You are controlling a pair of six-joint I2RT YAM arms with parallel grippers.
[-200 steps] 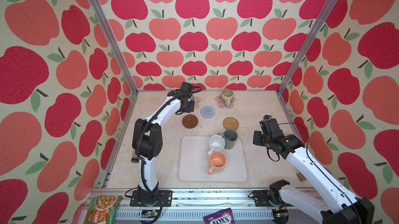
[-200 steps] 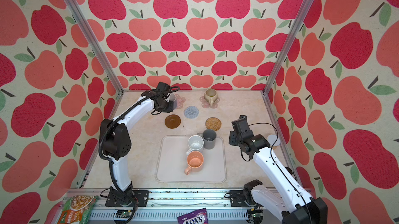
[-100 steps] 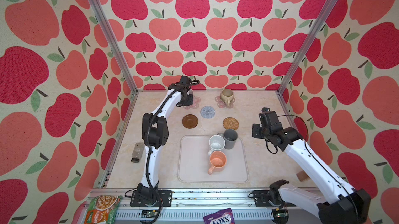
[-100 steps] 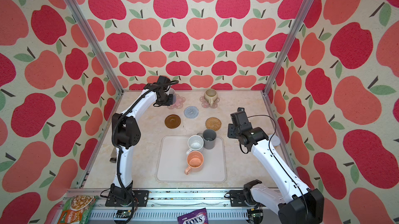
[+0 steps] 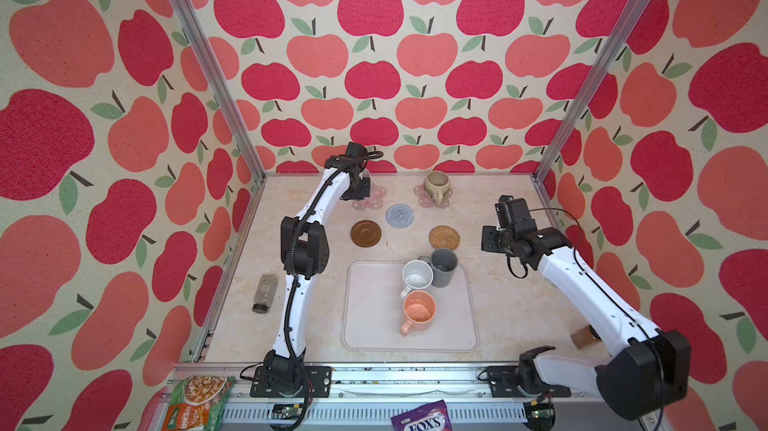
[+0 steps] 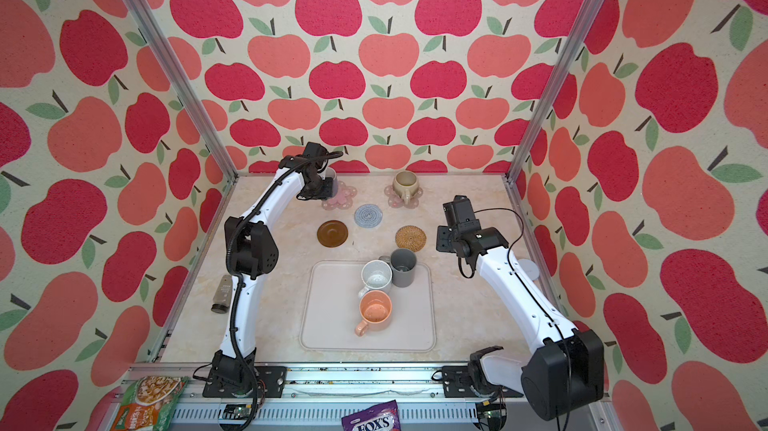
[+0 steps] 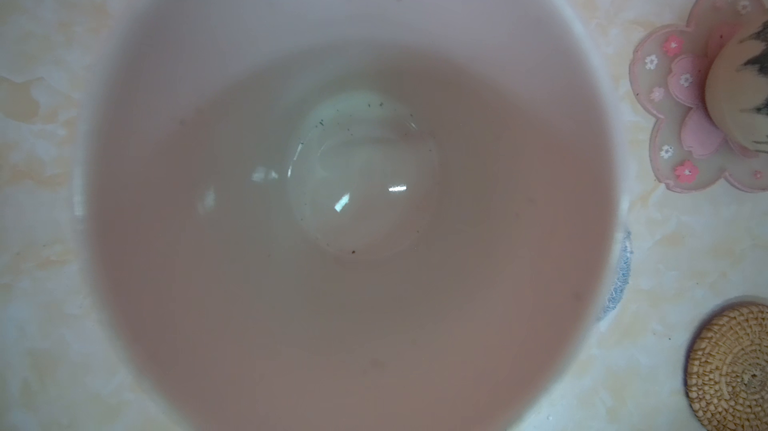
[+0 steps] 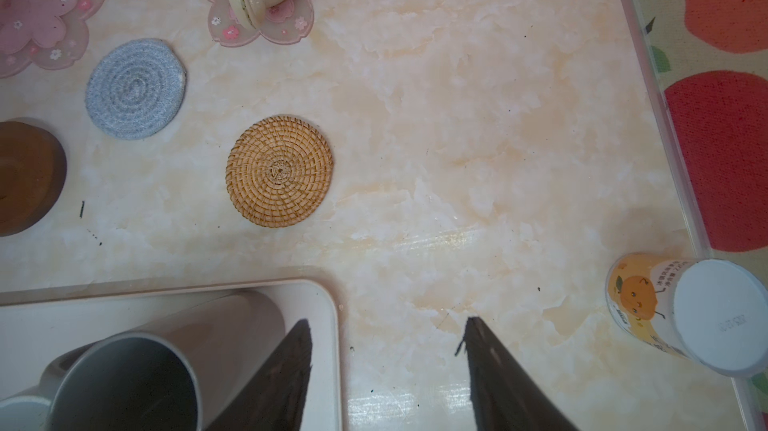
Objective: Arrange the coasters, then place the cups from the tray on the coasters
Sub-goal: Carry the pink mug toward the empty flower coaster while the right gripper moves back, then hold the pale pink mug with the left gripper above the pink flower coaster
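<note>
My left gripper (image 5: 360, 189) is at the back left, shut on the lavender-grey cup (image 7: 357, 184), over the left pink flower coaster (image 5: 376, 198). Whether the cup touches the coaster I cannot tell. The beige-olive cup (image 5: 436, 183) stands on the other pink flower coaster (image 5: 423, 201). The blue-grey (image 5: 400, 215), dark brown (image 5: 365, 233) and rattan (image 5: 444, 238) coasters are bare. On the tray (image 5: 374, 325) stand the white (image 5: 417, 275), dark grey (image 5: 444, 269) and peach-orange (image 5: 419, 311) cups. My right gripper (image 8: 388, 325) is open and empty, beside the tray's far right corner.
A small dark bottle (image 5: 264, 294) lies near the left wall. A small jar with an orange label and white lid (image 8: 685, 312) stands by the right wall. Snack packets (image 5: 195, 402) lie on the front rail. Patterned walls close in three sides.
The left arm's elbow has risen and its gripper has shifted slightly toward the back wall with the cup. The right gripper has moved toward the back, still open.
</note>
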